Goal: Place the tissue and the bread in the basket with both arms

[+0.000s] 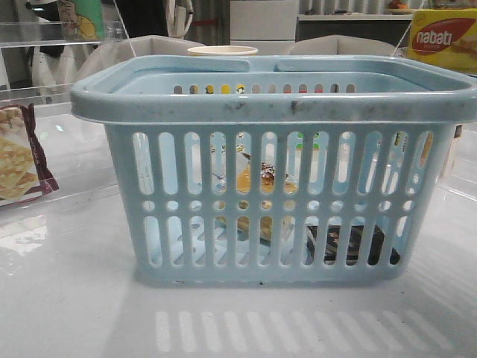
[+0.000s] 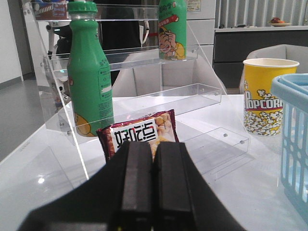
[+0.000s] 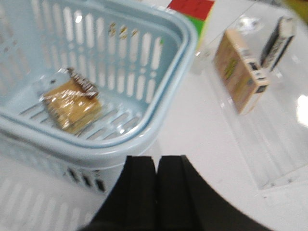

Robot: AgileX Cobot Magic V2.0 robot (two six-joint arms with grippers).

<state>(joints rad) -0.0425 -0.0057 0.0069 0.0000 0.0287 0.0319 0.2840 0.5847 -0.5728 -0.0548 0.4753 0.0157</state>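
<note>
Blue basket [image 1: 276, 97] holding bread [image 1: 266, 179] and tissue [image 1: 350, 242] (left gripper [image 2: 153, 192], right gripper [image 3: 156, 192] clenched, empty, outside it).

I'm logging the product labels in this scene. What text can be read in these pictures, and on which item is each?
"nabati": yellow box, on its red patch.
"POPCOR", cut off by the basket: yellow popcorn cup.
Chinese characters on the white label of the maroon-edged snack pack: I cannot read them with confidence.
Small print on the green bottle: too small.
Print on the tan box and the bread wrapper: blurred.
</note>
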